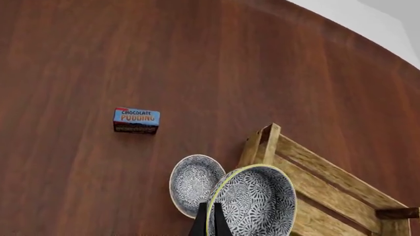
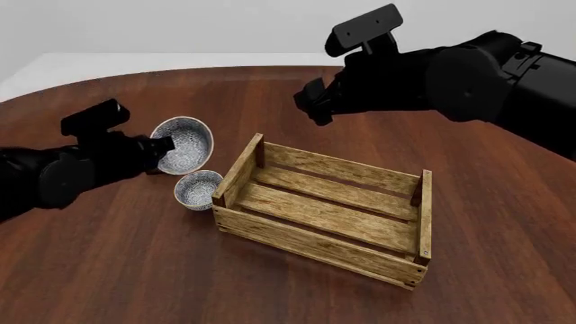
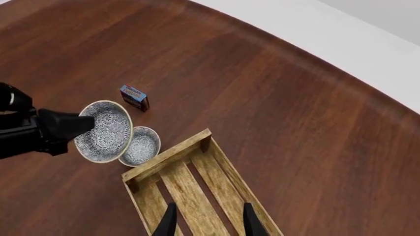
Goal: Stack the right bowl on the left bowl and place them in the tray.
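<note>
Your left gripper (image 2: 162,150) pinches the rim of the larger patterned bowl (image 2: 185,145), holding it tilted in the air above the table (image 2: 108,270), its mouth turned toward the right. The smaller patterned bowl (image 2: 198,190) sits upright on the table just below and on the near side of the lifted one, close against the left end of the tray (image 2: 324,214). In the right wrist view the two bowls overlap at their rims, though whether they touch cannot be told.

The tray, a light-wood slatted crate with corner posts, lies at the table's centre, its long sides running from far left to near right.

Your right gripper (image 3: 206,221) hangs high over the tray's far side with its fingers spread and nothing between them.

A small blue and red chocolate pudding box (image 1: 136,120) rests on the table beyond the bowls, well apart from the tray.
</note>
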Motion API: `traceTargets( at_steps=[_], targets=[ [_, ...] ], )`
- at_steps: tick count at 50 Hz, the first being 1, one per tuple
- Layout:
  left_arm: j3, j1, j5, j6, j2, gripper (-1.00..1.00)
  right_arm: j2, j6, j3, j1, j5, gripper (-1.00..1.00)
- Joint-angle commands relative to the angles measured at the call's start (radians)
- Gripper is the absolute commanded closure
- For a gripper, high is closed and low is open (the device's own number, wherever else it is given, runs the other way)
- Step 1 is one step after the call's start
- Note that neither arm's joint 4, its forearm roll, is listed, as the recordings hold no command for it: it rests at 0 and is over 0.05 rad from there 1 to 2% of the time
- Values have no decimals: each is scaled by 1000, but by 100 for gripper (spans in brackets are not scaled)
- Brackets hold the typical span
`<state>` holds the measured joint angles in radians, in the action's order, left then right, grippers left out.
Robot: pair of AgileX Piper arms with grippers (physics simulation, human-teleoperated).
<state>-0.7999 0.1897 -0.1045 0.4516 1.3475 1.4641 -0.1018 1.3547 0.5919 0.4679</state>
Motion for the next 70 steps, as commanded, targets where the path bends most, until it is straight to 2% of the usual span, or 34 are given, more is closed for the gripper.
traceTargets(
  at_steps=[1, 7, 10, 16, 18, 22, 44, 49, 70],
  targets=[
    [7, 14, 57, 6, 77, 100, -6, 2, -6, 3, -3, -100],
    [9, 12, 62, 15, 93, 100, -11, -1, -2, 1, 3, -100],
    [34, 7, 105, 23, 117, 100, -12, -2, 1, 1, 7, -100],
    [42, 10, 124, 29, 138, 100, -8, -1, 2, 0, 6, -100],
    [35, 2, 124, 9, 148, 100, -9, -2, 3, 0, 8, -100],
    [46, 4, 157, 24, 177, 100, -4, -5, 3, -2, 6, -100],
    [12, -33, 208, 13, 311, 100, 2, -1, -3, 0, 0, -100],
    [13, -24, 240, 43, 350, 100, 3, -1, -7, 4, -1, -100],
    [12, -15, 270, 60, 403, 100, 2, -1, -12, 5, -5, -100]
  ],
)
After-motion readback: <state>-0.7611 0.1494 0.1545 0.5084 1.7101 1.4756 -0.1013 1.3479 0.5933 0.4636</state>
